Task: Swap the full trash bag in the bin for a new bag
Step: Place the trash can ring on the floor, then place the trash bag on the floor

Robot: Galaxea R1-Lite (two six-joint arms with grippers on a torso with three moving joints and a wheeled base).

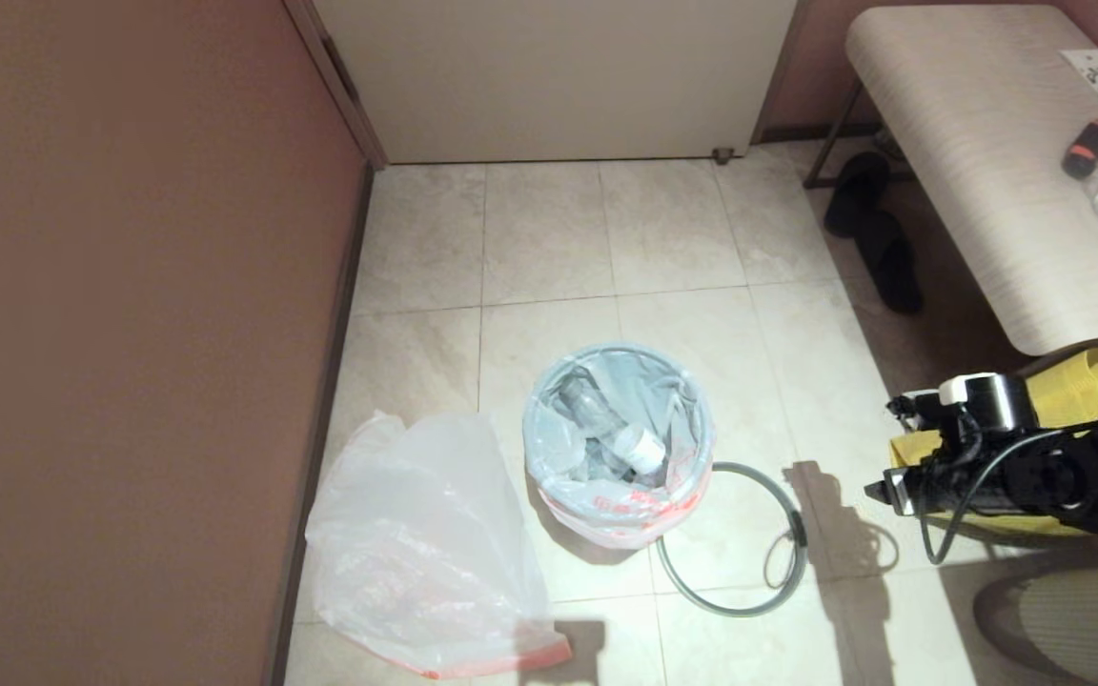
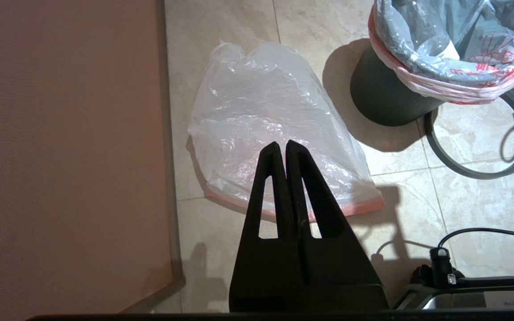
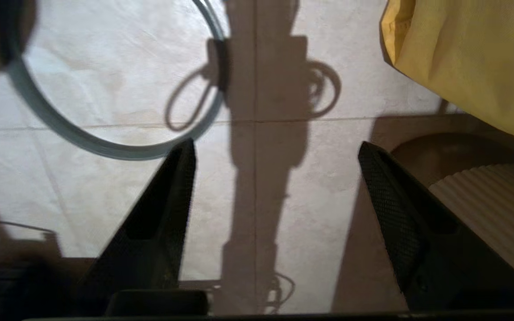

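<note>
The right end effector (image 3: 275, 156) hangs above the tiled floor (image 1: 673, 238) with its two fingers spread wide and nothing between them. Just ahead of its fingertips, on the floor, lies the thin grey hoop (image 3: 83, 140), off the bin and flat on the tiles; in the head view the hoop (image 1: 735, 600) sits between this end effector (image 1: 878, 491) and the bin (image 2: 382, 100), its edge tucked against the bin's base. The bin stands beyond the hoop, away from the right end effector, and the full trash bag (image 1: 620, 429) is inside it, its pink-red edge folded over the rim, with clear bottles showing in it. A yellow fabric bag (image 3: 471, 58) lies close on the end effector's other side. The left end effector (image 2: 286, 147) is pressed shut, empty, and points from high up and well back toward the new bag (image 2: 275, 133), which lies flattened and crinkled on the floor beside the wall (image 1: 130, 333), near the bin but apart from it.
</note>
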